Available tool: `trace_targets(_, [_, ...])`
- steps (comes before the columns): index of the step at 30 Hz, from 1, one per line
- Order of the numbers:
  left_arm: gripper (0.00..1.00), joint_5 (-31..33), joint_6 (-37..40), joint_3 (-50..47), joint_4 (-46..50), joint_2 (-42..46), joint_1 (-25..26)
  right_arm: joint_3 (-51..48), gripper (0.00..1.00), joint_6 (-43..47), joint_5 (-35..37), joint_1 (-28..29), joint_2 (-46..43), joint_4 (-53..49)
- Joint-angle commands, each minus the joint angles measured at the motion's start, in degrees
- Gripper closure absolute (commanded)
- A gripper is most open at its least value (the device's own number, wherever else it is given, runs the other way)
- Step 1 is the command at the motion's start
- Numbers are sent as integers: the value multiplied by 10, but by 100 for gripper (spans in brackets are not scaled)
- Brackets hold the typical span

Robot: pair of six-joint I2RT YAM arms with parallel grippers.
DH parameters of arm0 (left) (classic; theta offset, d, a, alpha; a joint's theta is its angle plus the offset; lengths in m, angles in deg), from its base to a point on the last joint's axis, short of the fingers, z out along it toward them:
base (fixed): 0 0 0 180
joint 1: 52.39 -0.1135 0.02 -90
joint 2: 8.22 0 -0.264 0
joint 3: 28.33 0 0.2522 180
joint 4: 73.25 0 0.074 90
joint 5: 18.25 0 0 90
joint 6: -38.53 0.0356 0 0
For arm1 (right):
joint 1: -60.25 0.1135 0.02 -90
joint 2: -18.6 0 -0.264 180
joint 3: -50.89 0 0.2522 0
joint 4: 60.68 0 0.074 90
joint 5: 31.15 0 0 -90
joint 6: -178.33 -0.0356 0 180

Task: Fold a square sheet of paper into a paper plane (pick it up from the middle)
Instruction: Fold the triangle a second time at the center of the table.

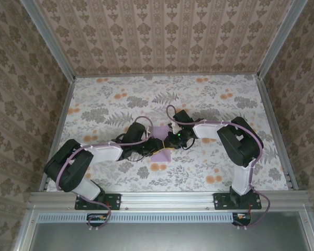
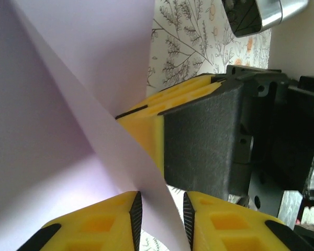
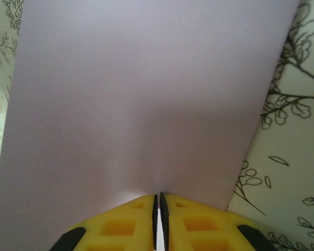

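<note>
The square sheet of paper (image 1: 160,131) is lilac and lies raised at the middle of the table between both grippers. My right gripper (image 3: 158,197) is shut on the middle of the sheet (image 3: 146,94), its yellow pads pinched together on it. The right gripper's yellow fingers (image 2: 146,123) also show in the left wrist view, clamping the sheet (image 2: 68,104) along a diagonal crease. My left gripper (image 2: 161,201) is open, and a flap of the paper runs loosely through the gap, touching only the left pad. From above, the left gripper (image 1: 150,148) and the right gripper (image 1: 170,141) almost meet.
The floral table cover (image 1: 209,104) stretches all around the paper. Patterned walls and metal rails (image 1: 272,125) bound the table on three sides. Both arms reach in from the near edge and crowd the centre.
</note>
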Motion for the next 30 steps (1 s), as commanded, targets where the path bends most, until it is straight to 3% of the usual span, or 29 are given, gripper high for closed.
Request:
trace_targets(1, [68, -18, 1, 25, -31, -26, 0, 5, 85, -3, 29, 1, 9, -32])
trace_targets(8, [62, -16, -3, 31, -36, -37, -6, 4, 84, -8, 16, -6, -9, -32])
trace_targets(20, [43, -14, -5, 33, -41, -44, -12, -12, 80, -37, -18, -26, -41, -7])
trace_targets(30, [49, -12, -16, 8, -48, -22, -12, -9, 86, -30, 7, -31, -19, -21])
